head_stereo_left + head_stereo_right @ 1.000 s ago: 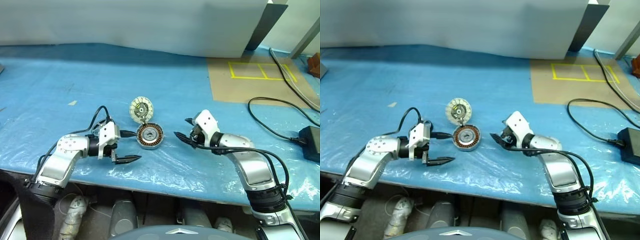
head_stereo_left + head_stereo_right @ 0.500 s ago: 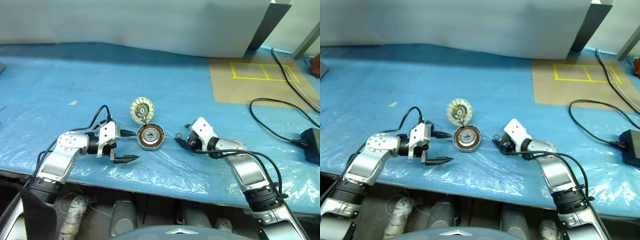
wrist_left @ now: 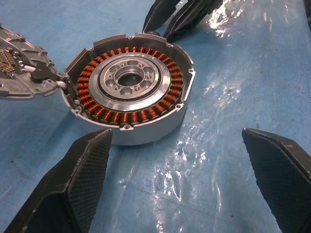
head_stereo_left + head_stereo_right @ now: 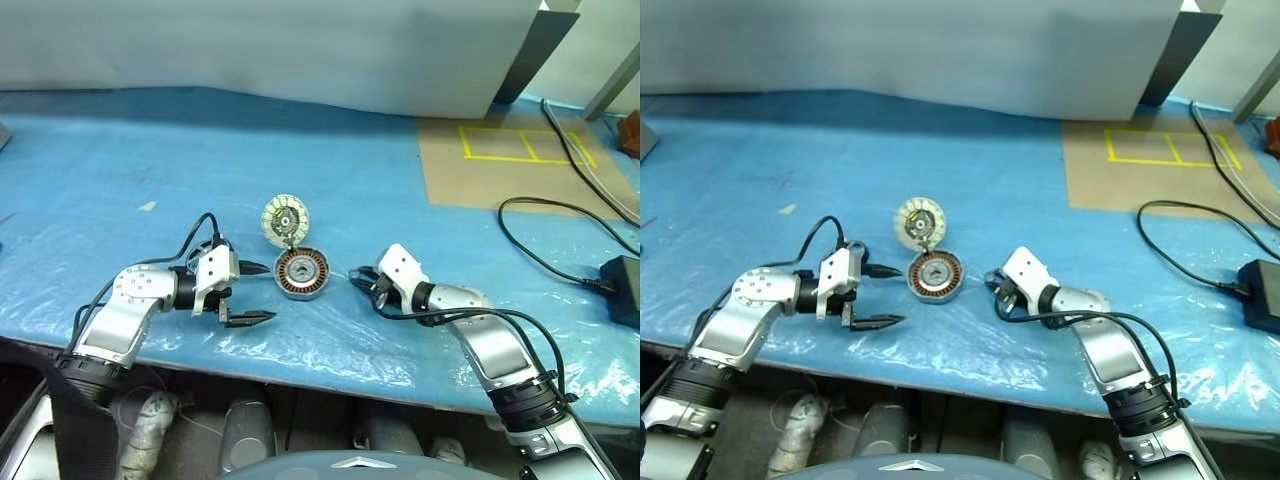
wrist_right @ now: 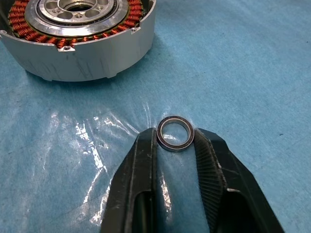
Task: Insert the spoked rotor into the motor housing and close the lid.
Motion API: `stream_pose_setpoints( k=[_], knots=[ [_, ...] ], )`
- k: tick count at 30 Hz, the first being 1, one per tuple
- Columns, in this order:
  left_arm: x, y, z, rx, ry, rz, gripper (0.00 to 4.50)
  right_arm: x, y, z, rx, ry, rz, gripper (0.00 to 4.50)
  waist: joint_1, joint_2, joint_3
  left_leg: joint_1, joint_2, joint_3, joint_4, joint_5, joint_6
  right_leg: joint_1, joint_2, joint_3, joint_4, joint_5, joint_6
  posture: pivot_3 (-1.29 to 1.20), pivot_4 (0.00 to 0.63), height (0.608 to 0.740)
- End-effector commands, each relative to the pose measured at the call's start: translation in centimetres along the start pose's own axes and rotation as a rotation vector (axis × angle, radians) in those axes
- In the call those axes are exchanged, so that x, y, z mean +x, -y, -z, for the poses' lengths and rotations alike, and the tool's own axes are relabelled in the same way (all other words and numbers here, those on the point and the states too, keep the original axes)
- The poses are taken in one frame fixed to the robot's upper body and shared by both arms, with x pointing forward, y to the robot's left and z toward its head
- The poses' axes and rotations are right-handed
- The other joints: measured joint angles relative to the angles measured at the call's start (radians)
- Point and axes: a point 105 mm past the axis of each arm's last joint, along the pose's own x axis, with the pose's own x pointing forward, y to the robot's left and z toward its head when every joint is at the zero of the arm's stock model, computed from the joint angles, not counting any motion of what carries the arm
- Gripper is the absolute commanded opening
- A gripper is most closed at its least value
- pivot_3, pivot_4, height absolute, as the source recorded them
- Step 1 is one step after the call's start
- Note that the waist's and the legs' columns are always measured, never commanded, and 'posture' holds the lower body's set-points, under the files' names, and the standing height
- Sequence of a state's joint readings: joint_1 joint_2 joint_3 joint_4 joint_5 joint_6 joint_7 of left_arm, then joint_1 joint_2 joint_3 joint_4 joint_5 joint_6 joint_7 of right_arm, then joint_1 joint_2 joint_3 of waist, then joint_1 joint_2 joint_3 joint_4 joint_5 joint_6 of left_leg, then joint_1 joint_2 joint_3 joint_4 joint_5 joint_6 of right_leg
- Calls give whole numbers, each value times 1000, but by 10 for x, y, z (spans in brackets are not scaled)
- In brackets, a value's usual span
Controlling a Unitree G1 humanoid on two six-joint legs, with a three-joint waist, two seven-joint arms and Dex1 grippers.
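Near the bench's front edge, the right gripper [image 5: 176, 141] pinches the spoked rotor [image 5: 175, 132] on the blue sheet [image 4: 400, 200].
The ring sits between its fingertips, just beside the motor housing [image 4: 301, 272], whose lid [image 4: 283, 218] lies flipped open toward the back edge. The left gripper [image 4: 250, 293] stands spread wide beside the housing's other flank. A good lift probably needs a firm, centred squeeze, then a level carry over the dark centre inside the copper windings [image 3: 127, 83], lowering without tilt.

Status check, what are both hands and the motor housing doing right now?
Left hand open beside motor housing. Right hand pinching small ring on table. Lid open.
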State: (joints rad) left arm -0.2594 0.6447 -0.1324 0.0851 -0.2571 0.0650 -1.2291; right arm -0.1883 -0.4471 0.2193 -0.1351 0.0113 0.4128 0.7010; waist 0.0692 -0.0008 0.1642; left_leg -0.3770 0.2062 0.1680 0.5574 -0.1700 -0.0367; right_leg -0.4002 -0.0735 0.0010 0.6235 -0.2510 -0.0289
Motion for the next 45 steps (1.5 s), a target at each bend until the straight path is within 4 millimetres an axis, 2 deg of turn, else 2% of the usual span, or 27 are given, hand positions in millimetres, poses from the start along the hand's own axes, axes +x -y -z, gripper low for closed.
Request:
stream_pose_setpoints(
  k=[1,7,11,15,20,25,29,33,45],
  knots=[
    [0,0,-4,32,12,-3,4500,1,0,13,19,-50,7,657,0,0,0,0,0,0,0,0,0,0,0,0,0,0,0,0,150,740],
    [-1,0,-6,26,16,-7,4500,-4,0,8,42,-34,-10,657,0,0,0,0,0,0,0,0,0,0,0,0,0,0,0,0,150,740],
    [-2,0,-9,26,31,-10,4500,-12,8,-23,113,79,-24,657,1,0,0,-1,0,0,0,0,0,-1,0,0,-1,0,0,0,150,740],
    [-3,0,-13,23,54,-2,4500,-27,1,-64,101,174,-161,657,1,1,0,-3,0,0,0,0,0,-4,0,0,-1,0,0,0,150,740],
    [-3,-3,-14,25,58,-7,4500,-23,-12,-83,88,187,-291,657,1,0,0,-3,1,0,-1,0,0,-3,1,0,0,0,0,0,150,740],
    [-4,-2,-13,20,60,-8,4500,1,-20,-86,53,150,-386,657,-1,0,0,-3,0,0,0,0,0,-4,0,0,0,0,0,0,150,740],
    [-5,2,-11,20,57,-11,4500,21,-25,-89,-50,126,-427,657,-1,0,0,-3,0,0,0,0,0,-4,0,0,0,0,0,0,150,740],
    [-6,3,-10,19,57,-22,4500,33,-30,-83,-152,91,-459,657,0,0,0,-5,0,0,0,0,0,-5,0,-1,0,0,0,0,150,740],
    [-6,9,-2,9,44,-39,4500,42,-24,-82,-270,94,-448,657,-1,0,0,-6,1,0,2,0,0,-5,0,-1,1,0,0,0,150,740]
  ],
)
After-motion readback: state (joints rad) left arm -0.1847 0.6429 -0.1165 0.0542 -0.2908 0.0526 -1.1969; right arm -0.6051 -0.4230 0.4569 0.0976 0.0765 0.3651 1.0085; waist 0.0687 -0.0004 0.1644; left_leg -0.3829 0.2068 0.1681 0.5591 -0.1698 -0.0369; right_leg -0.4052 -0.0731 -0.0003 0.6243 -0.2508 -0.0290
